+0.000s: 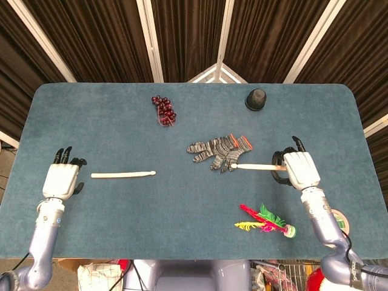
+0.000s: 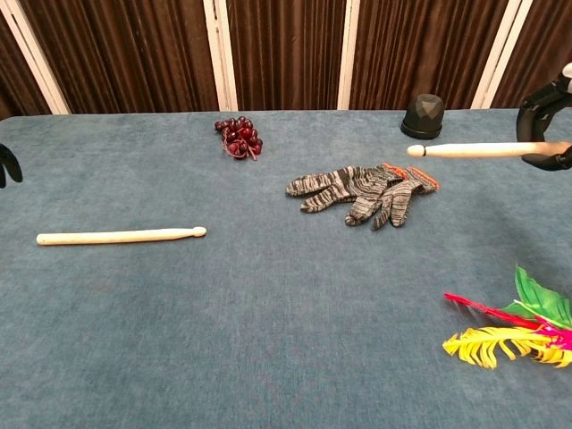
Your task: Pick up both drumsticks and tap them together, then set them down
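**One drumstick up, one still on the felt**

One stick held, one lying flat. Right hand point(image 1: 298, 169) wrapped around the butt of the raised drumstick point(image 2: 474, 150), tip pointing toward the robot's left and hanging clear above the grey knit gloves point(image 2: 366, 192) in the chest view. Left hand point(image 1: 62, 177) empty, fingers apart, moving above the table just beside the butt end of the second drumstick point(image 1: 123, 174), not touching it. Second drumstick flat on the blue table point(image 1: 194, 242), well apart from the first.

Likely next: closing the left hand on the flat stick. Risks, judged from this layout:
- Round shaft, flat on cloth: prone to rolling away under a fingertip nudge instead of lifting.
- Grip at the very end: long lever, stick liable to droop or twist out on the tap.
- Raised tip low over the gloves: possible snag if lowered.
- Feather shuttlecock point(image 1: 267, 221) near the right forearm: easily swept aside on set-down.
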You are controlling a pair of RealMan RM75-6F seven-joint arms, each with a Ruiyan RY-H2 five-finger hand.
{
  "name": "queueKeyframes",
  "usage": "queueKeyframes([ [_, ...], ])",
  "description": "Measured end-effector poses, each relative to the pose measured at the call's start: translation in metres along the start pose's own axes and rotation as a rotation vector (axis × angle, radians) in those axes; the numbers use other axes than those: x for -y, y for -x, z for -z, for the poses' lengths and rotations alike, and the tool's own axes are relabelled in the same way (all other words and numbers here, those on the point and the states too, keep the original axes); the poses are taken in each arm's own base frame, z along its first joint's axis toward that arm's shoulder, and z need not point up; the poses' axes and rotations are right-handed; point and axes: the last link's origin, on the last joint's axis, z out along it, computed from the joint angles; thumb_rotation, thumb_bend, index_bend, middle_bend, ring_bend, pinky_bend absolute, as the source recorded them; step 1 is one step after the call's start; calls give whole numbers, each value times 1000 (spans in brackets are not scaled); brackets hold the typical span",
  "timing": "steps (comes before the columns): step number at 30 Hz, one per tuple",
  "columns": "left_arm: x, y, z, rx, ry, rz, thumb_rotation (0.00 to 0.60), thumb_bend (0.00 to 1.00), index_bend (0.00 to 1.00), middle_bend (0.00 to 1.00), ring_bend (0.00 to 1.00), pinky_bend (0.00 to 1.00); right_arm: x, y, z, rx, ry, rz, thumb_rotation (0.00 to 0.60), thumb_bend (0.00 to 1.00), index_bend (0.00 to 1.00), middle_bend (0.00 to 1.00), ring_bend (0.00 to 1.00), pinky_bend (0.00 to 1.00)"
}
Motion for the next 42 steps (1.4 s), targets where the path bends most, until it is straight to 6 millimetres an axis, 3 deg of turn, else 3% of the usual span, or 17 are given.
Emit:
queueKeyframes([
  [8, -4, 17, -16, 46, -32, -35, 600, 453, 366, 365, 5, 0, -4, -1, 2, 3, 8, 8, 600, 395, 697, 575, 363, 36],
  [15, -19, 25, -25, 46, 5, -40, 600, 464, 392, 381, 11, 0, -10, 0, 2, 7, 22, 9, 600, 395, 698, 576, 364, 36],
  [27, -46, 35, -30, 29, 52, -46, 600, 464, 407, 400, 25, 0, -16, 1, 2, 9, 33, 13, 600, 395, 698, 576, 364, 36],
  [42, -64, 44, -40, 47, 27, -97, 600, 472, 445, 422, 35, 0, -22, 3, 4, 15, 45, 22, 600, 395, 698, 576, 364, 36],
])
